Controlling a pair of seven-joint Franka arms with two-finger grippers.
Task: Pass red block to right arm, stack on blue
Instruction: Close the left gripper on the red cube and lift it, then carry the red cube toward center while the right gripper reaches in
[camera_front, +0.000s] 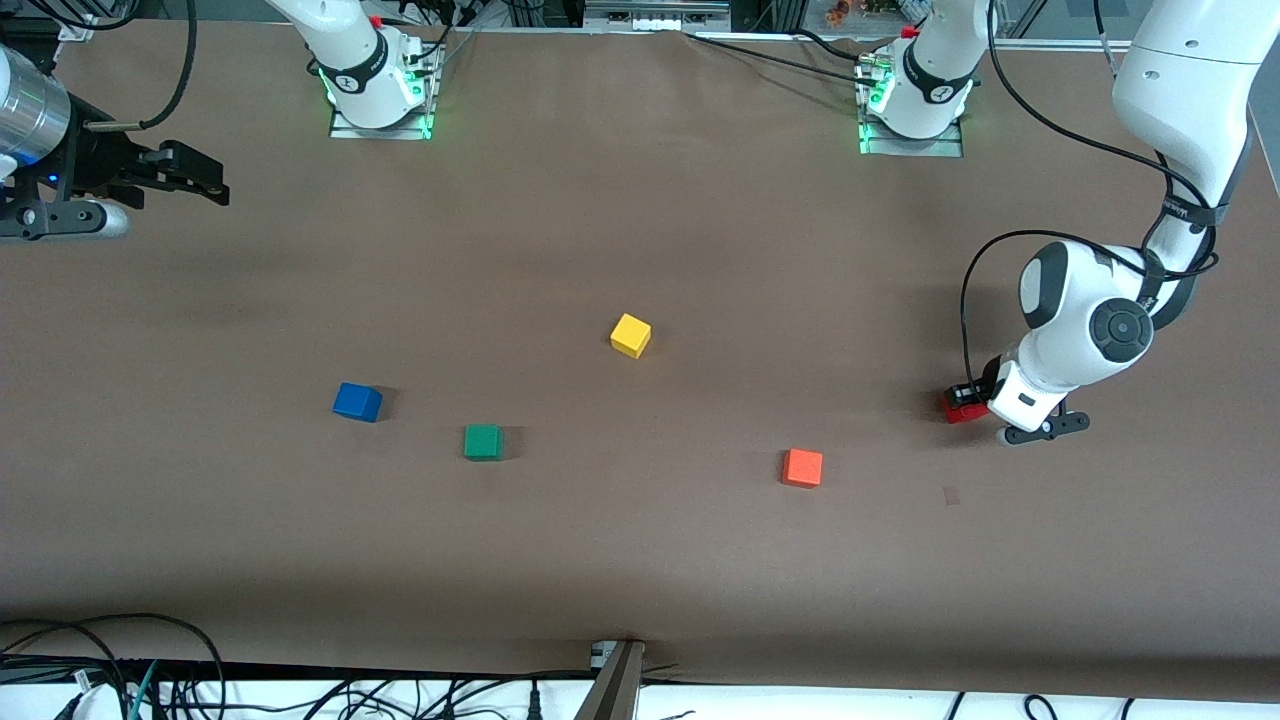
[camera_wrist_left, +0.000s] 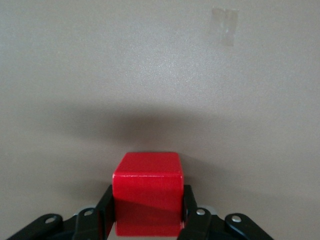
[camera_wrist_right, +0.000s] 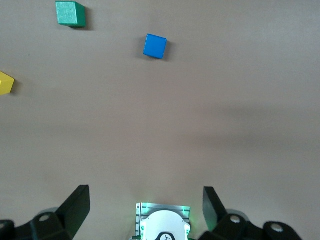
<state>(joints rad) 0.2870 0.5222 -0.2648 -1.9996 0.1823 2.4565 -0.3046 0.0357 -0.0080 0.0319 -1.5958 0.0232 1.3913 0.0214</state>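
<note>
Red block (camera_wrist_left: 147, 192) upright btwn left gripper (camera_wrist_left: 147, 220) fingers.

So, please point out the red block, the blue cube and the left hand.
red block (camera_wrist_left: 147, 192), left wrist view, front face.
blue cube (camera_front: 357, 402), front view, top face.
left hand (camera_wrist_left: 146, 212), left wrist view, between fingertips.

brown table (camera_front: 640, 560) with five small cubes resting directly on it, all well apart. the blue cube (camera_front: 357, 402) lies toward the right arm's end. the green cube (camera_front: 483, 441) sits beside it, slightly nearer the front camera. the yellow cube (camera_front: 630, 335) lies near the table's middle, farther from the front camera than the others. the orange cube (camera_front: 802, 467) lies nearest the front camera. the red block (camera_front: 962, 406) lies toward the left arm's end. a small pale tape mark (camera_front: 951, 495) lies near the red block.
</note>
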